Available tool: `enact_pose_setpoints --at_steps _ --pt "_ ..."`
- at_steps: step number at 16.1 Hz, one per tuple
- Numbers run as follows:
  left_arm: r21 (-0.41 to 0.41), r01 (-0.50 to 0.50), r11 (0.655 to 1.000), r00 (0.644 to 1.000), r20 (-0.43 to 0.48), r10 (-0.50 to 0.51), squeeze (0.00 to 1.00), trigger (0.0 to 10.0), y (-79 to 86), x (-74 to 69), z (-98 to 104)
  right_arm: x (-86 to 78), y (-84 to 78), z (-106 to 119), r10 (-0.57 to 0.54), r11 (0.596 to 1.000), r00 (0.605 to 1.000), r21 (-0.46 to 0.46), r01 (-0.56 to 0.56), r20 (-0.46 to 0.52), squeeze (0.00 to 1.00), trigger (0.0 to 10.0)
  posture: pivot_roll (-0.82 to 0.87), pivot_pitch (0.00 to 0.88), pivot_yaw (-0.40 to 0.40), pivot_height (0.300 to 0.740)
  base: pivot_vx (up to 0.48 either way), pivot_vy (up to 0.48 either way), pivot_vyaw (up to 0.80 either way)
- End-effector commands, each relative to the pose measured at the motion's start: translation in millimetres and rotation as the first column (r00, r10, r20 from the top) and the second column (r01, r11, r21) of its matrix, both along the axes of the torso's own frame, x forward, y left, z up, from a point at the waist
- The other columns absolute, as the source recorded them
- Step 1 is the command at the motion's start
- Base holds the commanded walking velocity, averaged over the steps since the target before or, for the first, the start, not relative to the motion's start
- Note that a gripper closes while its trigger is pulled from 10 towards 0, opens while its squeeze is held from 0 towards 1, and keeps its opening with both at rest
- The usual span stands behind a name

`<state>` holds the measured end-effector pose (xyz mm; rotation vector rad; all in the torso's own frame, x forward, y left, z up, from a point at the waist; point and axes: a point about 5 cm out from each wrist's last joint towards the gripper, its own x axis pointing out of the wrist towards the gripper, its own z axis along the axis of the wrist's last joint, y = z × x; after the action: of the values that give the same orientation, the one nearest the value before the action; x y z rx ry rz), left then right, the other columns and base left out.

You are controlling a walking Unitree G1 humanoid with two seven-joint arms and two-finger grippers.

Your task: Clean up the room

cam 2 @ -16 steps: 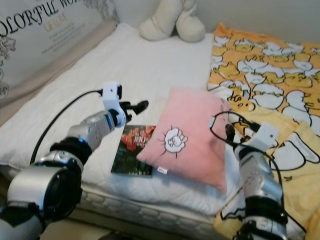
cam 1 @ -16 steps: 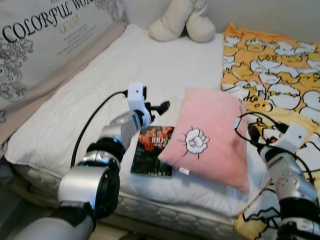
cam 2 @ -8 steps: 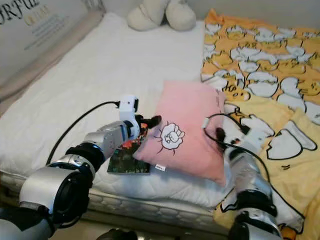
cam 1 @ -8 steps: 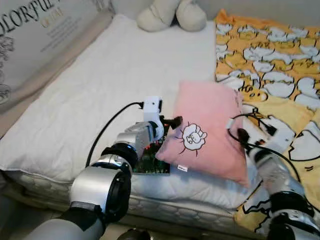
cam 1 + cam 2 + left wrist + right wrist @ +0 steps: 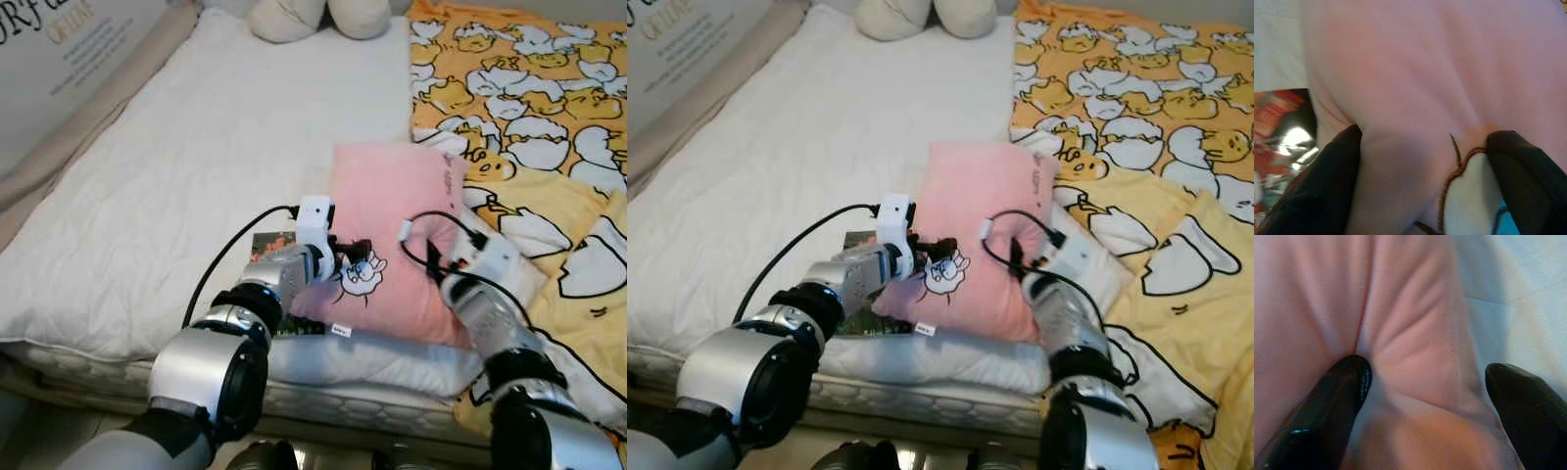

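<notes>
Pink pillow (image 5: 397, 235): centre of frame, lying on the white mattress (image 5: 176, 166), one corner over a book (image 5: 269, 245).
Left gripper (image 5: 355, 252): has closed in from the left over the last second; fingers spread, pressed into the pillow's embroidered patch, fabric bunching between them.
Right gripper (image 5: 1425, 396): now at the pillow's right edge, fingers wide, denting the cover.
Judgement: two-sided hold forming; lift not yet begun.
Yellow blanket (image 5: 529, 88): upper right.
</notes>
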<state>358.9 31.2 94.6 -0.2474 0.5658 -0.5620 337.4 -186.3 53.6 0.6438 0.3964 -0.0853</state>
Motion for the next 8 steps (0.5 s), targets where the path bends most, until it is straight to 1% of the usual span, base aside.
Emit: enact_pose_setpoints --at_steps 1,3,5,6,7,8 --pt "0.001 0.018 1.0 0.998 -0.052 -0.018 0.0 0.0 -5.6 -7.0 -8.7 -0.3 18.2 -4.7 0.081 0.997 0.996 0.018 -0.08 -0.024 0.0 0.0 -0.16 0.127 0.079 0.74 0.0 0.0 0.0" --pt "-0.019 -0.025 1.0 0.996 -0.082 0.023 0.0 0.0 0.1 -9.2 -15.4 -0.7 14.9 -3.9 0.077 0.997 0.997 0.02 -0.077 -0.019 0.0 0.0 -0.16 0.131 0.073 0.74 0.0 0.0 0.0" --pt "-0.067 -0.077 0.995 0.991 -0.111 0.069 0.0 0.0 4.6 -10.7 -20.2 -3.7 9.4 -5.6 0.072 0.997 0.997 0.019 -0.072 -0.018 0.0 0.0 -0.17 0.133 0.069 0.74 0.0 0.0 0.0" --pt "-0.097 -0.121 0.988 0.986 -0.128 0.108 0.0 0.0 9.0 -10.9 -22.7 -5.4 6.1 -7.1 0.067 0.998 0.998 0.016 -0.066 -0.02 0.0 0.0 -0.18 0.129 0.067 0.74 0.0 0.0 0.0" --pt "-0.135 -0.188 0.973 0.975 -0.146 0.168 0.0 0.0 17.1 -10.6 -26.3 -7.7 3.2 -9.0 0.064 0.998 0.998 0.014 -0.064 -0.021 0.0 0.0 -0.18 0.129 0.068 0.74 0.0 0.0 0.0" --pt "-0.126 -0.204 0.971 0.971 -0.155 0.184 0.0 0.0 21.5 -12.0 -30.2 -9.6 1.4 -10.3 0.065 0.998 0.998 0.007 -0.064 -0.022 0.0 0.0 -0.18 0.121 0.069 0.74 0.0 0.0 0.0"
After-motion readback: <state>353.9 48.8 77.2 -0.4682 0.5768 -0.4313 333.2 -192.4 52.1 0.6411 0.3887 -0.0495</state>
